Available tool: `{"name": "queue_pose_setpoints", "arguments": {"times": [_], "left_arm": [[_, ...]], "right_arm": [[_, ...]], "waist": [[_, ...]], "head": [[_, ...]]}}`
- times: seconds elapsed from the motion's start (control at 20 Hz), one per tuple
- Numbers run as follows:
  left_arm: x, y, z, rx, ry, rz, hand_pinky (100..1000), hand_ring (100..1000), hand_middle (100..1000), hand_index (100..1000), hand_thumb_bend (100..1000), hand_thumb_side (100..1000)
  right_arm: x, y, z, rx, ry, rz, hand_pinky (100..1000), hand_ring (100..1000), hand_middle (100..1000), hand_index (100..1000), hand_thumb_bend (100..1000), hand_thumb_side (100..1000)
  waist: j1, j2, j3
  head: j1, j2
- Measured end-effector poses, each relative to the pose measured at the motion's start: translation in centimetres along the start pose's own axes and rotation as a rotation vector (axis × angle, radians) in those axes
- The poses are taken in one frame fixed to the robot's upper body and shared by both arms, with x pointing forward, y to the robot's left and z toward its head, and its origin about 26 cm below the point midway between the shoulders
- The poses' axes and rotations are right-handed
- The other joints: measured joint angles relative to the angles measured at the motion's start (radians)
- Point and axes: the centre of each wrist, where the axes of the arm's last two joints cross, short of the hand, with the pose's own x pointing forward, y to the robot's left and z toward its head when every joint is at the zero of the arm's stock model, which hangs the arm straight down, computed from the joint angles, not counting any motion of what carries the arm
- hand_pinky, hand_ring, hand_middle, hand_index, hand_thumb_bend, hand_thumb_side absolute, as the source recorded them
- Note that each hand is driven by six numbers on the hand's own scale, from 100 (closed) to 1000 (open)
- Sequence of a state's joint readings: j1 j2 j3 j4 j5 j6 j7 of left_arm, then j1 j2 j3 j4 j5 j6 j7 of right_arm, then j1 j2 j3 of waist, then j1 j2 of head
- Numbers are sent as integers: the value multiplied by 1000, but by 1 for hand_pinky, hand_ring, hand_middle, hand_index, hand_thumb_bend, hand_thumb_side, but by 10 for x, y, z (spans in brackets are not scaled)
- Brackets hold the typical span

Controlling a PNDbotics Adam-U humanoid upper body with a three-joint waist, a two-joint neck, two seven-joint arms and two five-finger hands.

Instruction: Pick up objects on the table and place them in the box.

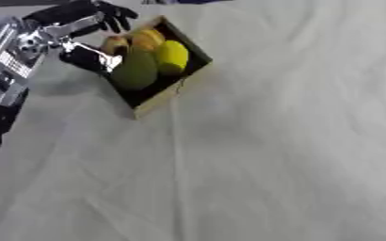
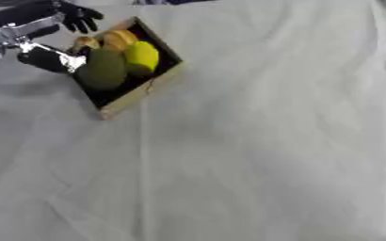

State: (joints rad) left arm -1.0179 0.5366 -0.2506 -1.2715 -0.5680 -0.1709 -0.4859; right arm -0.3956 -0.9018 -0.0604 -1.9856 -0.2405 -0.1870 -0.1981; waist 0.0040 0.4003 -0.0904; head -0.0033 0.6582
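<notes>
The left hand is seen at the box's far-left corner, thumb low beside the green fruit, fingers spread open outside the rim; whether anything is pinched cannot be told. The right hand is not in view. Inside the wooden-rimmed box, the green fruit, a yellow lemon-like fruit, an orange fruit and a smaller brownish piece are packed touching one another. No loose object is seen on the white cloth, so the job looks close to done. The fruits are judged light, rounded and smooth, likely to roll, best cupped around the middle. The box sits askew, its low rim easily knocked; wide open room is offered to the right and in front, with creased cloth underneath.
</notes>
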Motion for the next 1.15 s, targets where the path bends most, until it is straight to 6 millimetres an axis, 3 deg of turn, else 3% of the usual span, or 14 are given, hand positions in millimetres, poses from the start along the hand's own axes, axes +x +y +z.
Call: {"name": "queue_pose_setpoints", "arguments": {"times": [0.2,0.35,0.45,0.7,0.85,1.0,1.15], "left_arm": [[17,19,6,88,-71,16,753,722,698,917,100,268],[35,40,20,217,-149,46,733,676,651,856,100,353],[48,55,36,349,-218,90,731,670,643,829,100,383],[79,82,95,744,-396,232,735,684,660,806,100,354],[78,78,120,918,-455,317,734,689,667,808,100,315],[64,62,137,1051,-461,400,732,689,668,811,100,316],[46,36,150,1136,-430,464,726,681,660,817,100,399]], "right_arm": [[0,0,0,1,1,0,991,919,661,795,100,447],[0,0,0,0,3,0,990,919,662,795,100,450],[-1,0,2,-3,6,-2,989,918,663,795,100,450],[-2,-1,4,-15,8,-8,988,918,663,795,100,448],[-2,-1,4,-20,4,-16,987,917,664,795,100,443],[-2,-1,4,-25,-7,-29,987,917,665,795,100,435],[0,-2,0,-33,-29,-51,987,915,667,795,100,421]], "waist": [[0,0,7],[0,0,16],[0,-4,24],[-1,-26,51],[-1,-32,67],[-9,-41,79],[-18,-44,85]], "head": [[-4,1],[-9,5],[-15,11],[-42,28],[-58,37],[-74,42],[-83,44]]}}
